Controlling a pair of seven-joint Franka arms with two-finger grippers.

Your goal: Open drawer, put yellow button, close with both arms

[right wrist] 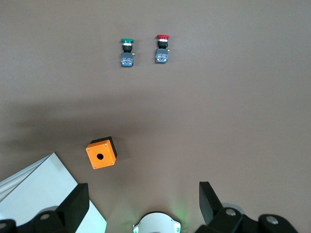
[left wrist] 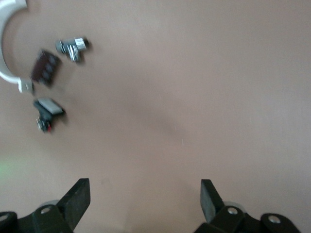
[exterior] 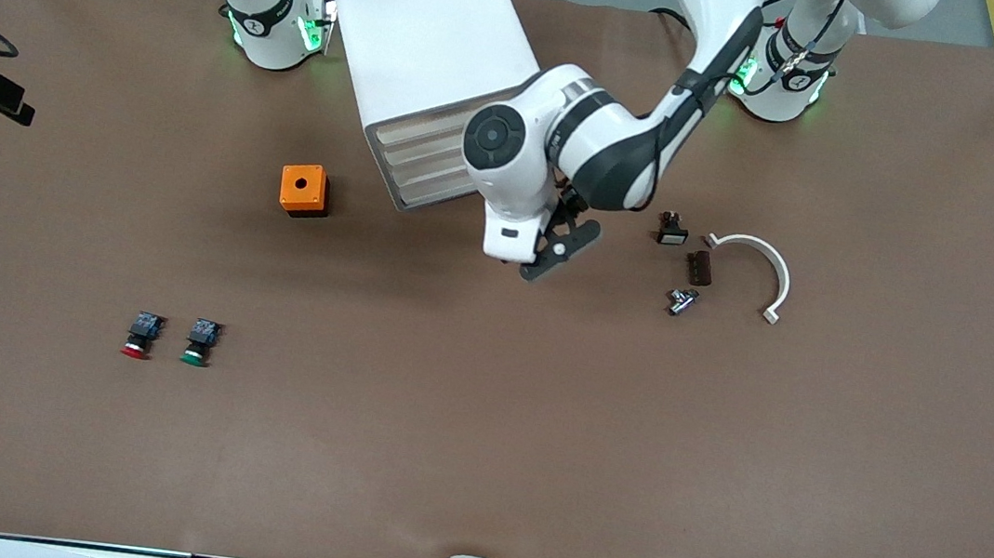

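The white cabinet (exterior: 430,47) stands between the two arm bases, and its corner shows in the right wrist view (right wrist: 39,194). Its four drawer fronts look shut; the uppermost drawer (exterior: 415,131) is partly hidden by the left arm. The yellow button is out of view. My left gripper (exterior: 554,253) hangs low over bare table just in front of the cabinet; in the left wrist view (left wrist: 144,196) it is open and empty. My right gripper (right wrist: 142,201) is open and empty, high over the table's side edge, and the right arm waits.
An orange box (exterior: 304,190) with a hole sits beside the cabinet. A red-capped button (exterior: 138,336) and a green-capped button (exterior: 199,343) lie nearer the front camera. Small parts (exterior: 690,268) and a white curved piece (exterior: 765,263) lie toward the left arm's end.
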